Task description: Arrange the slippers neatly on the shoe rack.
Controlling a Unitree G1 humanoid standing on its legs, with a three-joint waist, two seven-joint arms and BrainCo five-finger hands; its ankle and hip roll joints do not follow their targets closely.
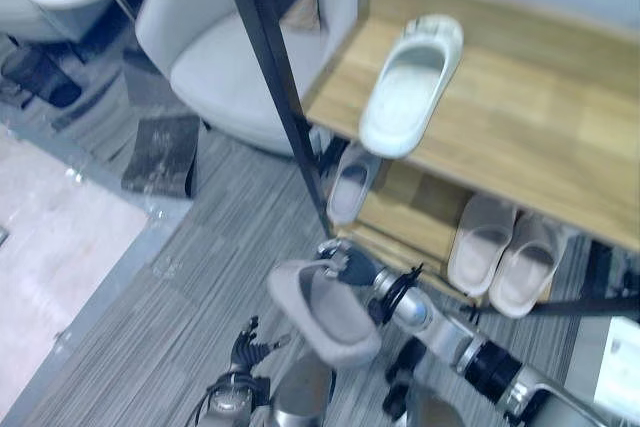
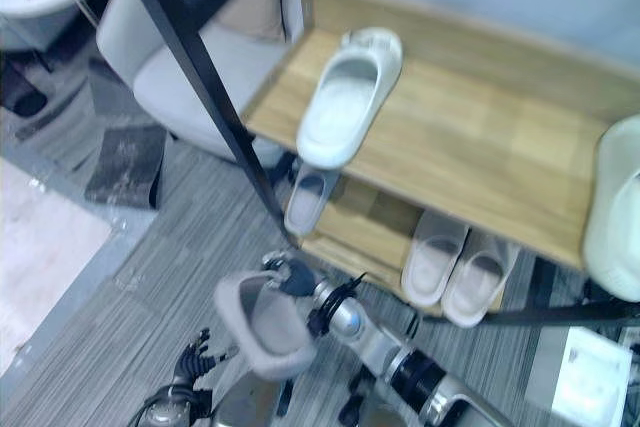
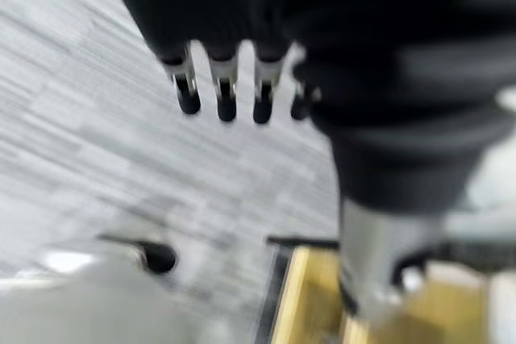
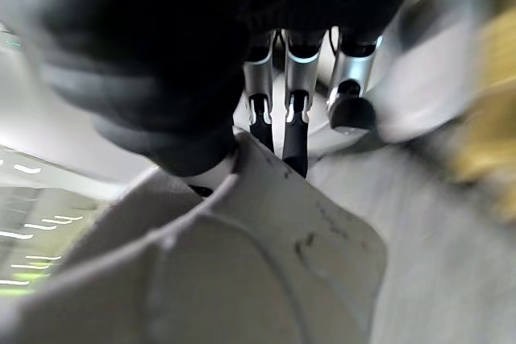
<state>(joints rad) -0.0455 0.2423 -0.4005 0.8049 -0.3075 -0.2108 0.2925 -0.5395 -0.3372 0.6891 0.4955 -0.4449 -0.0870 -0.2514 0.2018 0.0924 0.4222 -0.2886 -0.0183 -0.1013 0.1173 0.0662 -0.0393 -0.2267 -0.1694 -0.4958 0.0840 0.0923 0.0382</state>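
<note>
My right hand [image 1: 340, 265] has its fingers pinched on the rim of a grey-beige soft foam slipper [image 1: 322, 314]; in the right wrist view the dark tips [image 4: 295, 138] press onto its edge. I've got it off the grey striped carpet floor [image 1: 200, 247], in front of the low wooden shoe rack with black metal frame [image 1: 520, 127]. Gripping the rim keeps the sole free to set down flat, I'd say. Its long axis runs roughly from lower right to upper left across the eye views, and I can't tell toe from heel on it.

My left hand [image 1: 245, 347] hangs low over the carpet, fingers loosely extended, holding nothing.

On the rack: a white moulded slipper [image 1: 410, 82] lies on the top board, toe pointing away, near the left edge. Lower shelf has a matching grey-beige slipper [image 1: 350, 182] at the left end, likely the partner, and a pale pink pair [image 1: 505, 247] side by side further right. The held one probably goes beside its partner.
</note>
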